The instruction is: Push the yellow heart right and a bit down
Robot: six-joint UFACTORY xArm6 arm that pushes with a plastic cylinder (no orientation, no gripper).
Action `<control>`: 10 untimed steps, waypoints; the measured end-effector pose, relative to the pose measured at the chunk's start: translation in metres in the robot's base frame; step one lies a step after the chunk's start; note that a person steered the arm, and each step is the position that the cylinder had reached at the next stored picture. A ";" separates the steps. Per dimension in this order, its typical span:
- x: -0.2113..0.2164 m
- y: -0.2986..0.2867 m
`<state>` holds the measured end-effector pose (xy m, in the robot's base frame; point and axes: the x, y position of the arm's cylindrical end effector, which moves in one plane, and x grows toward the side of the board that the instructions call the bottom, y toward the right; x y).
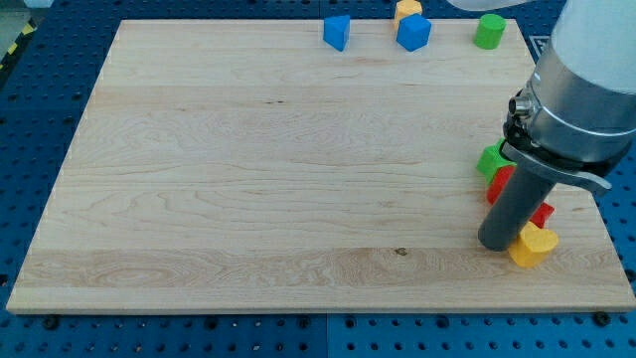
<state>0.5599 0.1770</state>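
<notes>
The yellow heart point(534, 246) lies near the board's lower right corner. My tip point(496, 244) rests on the board just left of it, touching or nearly touching its left side. A red block point(541, 213) sits right above the heart, partly hidden by the rod. Another red block point(500, 182) and a green block point(491, 159) show behind the rod, above the tip.
At the view's top stand a blue block point(337, 32), a blue cube point(413, 32), a yellow-orange block point(407, 9) behind it and a green cylinder point(489, 31). The wooden board point(258, 169) ends just right of and below the heart. The arm's grey body point(586, 70) fills the upper right.
</notes>
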 end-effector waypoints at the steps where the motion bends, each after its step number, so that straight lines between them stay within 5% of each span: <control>1: 0.009 0.016; 4: 0.059 0.038; 7: 0.050 0.129; 8: 0.013 0.133; 10: 0.005 0.109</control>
<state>0.5652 0.2860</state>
